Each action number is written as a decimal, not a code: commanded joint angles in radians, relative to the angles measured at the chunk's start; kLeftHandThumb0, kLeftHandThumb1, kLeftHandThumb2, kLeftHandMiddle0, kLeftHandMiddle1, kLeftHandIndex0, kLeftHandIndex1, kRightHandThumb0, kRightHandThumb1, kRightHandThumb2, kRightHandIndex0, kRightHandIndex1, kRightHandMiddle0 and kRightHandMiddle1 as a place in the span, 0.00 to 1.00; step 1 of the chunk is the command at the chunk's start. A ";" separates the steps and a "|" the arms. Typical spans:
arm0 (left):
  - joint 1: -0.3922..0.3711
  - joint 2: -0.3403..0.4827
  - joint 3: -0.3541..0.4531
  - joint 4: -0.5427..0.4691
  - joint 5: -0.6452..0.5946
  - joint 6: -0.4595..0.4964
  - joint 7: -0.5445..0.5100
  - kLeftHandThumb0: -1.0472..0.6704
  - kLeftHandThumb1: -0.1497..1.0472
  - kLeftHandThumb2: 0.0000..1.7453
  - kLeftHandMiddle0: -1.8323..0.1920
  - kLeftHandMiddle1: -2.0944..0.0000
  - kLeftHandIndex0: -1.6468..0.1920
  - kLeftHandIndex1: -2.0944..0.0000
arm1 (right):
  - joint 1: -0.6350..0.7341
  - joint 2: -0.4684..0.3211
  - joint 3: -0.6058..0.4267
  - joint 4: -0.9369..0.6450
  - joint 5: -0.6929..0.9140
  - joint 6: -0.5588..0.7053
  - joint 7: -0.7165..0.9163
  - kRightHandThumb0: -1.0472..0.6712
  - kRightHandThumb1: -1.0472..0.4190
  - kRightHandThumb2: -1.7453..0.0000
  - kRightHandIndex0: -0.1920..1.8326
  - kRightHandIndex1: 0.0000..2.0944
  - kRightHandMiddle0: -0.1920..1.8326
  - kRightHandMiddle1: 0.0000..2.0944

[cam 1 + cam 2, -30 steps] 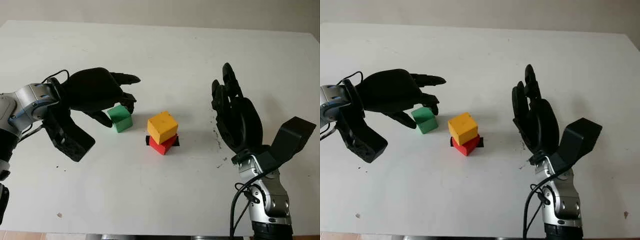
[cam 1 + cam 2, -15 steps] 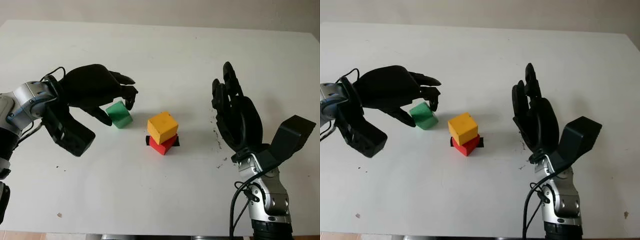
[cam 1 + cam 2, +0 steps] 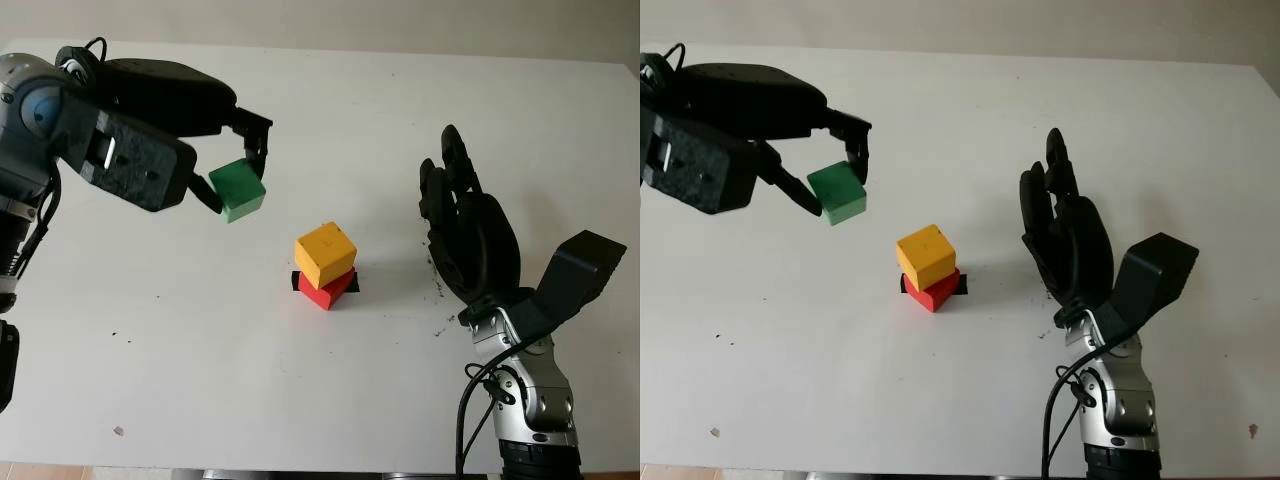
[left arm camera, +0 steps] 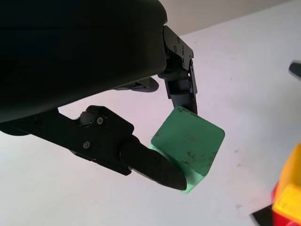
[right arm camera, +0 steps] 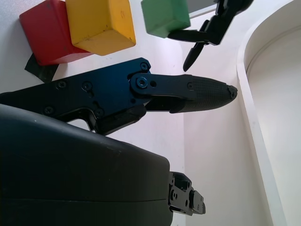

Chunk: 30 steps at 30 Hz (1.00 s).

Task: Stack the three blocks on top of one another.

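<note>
My left robot hand [image 3: 215,150] clamps the green block [image 3: 238,190]; the yellow block [image 3: 325,254] lies lower, toward its fingertips side.

Bright even light, soft faint shadows

White table [image 3: 330,400] w/ black tape patch [image 3: 297,281], red block [image 3: 322,291] on it, yellow block [image 3: 325,254] atop.
</note>
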 commanded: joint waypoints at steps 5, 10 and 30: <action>-0.041 -0.033 0.046 -0.031 -0.077 0.141 -0.050 0.38 0.95 0.03 0.78 0.98 0.69 0.35 | 0.013 -0.002 0.000 -0.012 -0.004 -0.001 -0.006 0.20 0.00 0.75 0.00 0.00 0.00 0.00; -0.038 -0.070 0.070 -0.018 -0.139 0.173 -0.042 0.38 0.94 0.03 0.79 0.98 0.69 0.31 | 0.015 -0.004 -0.001 -0.013 0.001 0.003 -0.002 0.20 0.00 0.75 0.00 0.00 0.00 0.00; 0.124 -0.201 0.099 -0.198 -0.322 0.370 -0.028 0.37 0.92 0.03 0.80 0.98 0.69 0.27 | 0.019 -0.014 -0.006 -0.028 -0.001 0.024 -0.001 0.21 0.00 0.75 0.00 0.00 0.00 0.00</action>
